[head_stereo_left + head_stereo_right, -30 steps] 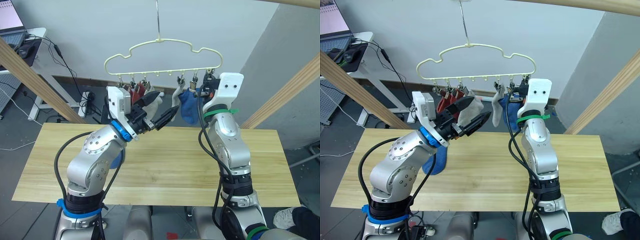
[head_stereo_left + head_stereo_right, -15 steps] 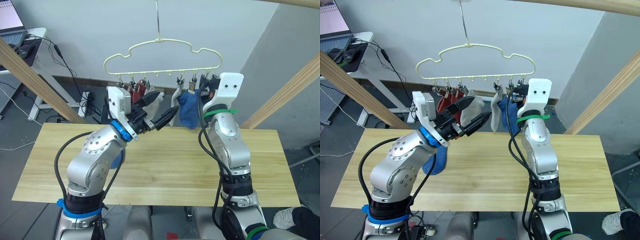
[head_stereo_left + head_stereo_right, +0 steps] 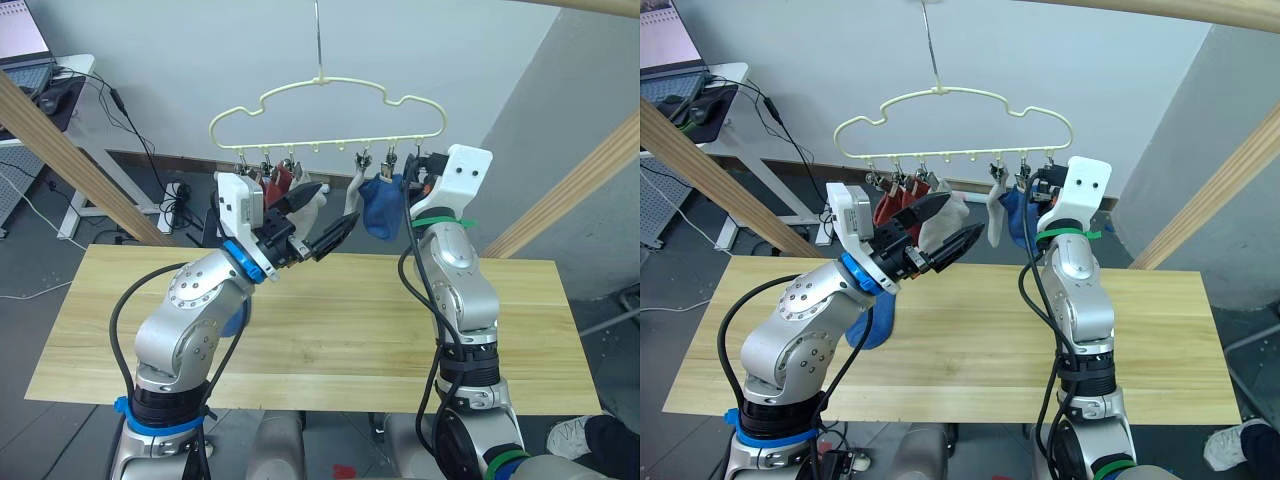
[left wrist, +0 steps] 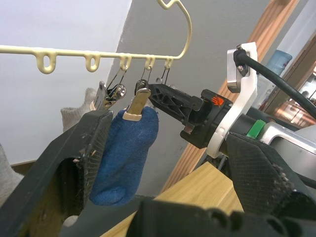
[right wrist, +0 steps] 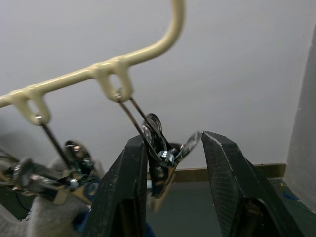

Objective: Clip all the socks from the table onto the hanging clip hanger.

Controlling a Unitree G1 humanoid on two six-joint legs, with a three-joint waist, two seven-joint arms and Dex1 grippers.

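The cream-yellow cloud-shaped wire clip hanger (image 3: 325, 115) hangs by its long hook above the far edge of the pale wooden plank surface (image 3: 330, 330). Clipped along its row: rust red socks (image 3: 892, 205) at the robot's left, a light grey sock (image 3: 996, 217) near the middle, a blue knit sock (image 4: 124, 157) beside it. Another blue sock (image 3: 872, 325) lies on the surface behind the left arm. The right gripper (image 5: 174, 165) has its jaws narrowly apart around a small metal clip (image 5: 162, 150) at the hanger's right end. The left gripper (image 3: 322, 226) is raised near the grey sock, jaws wide, empty.
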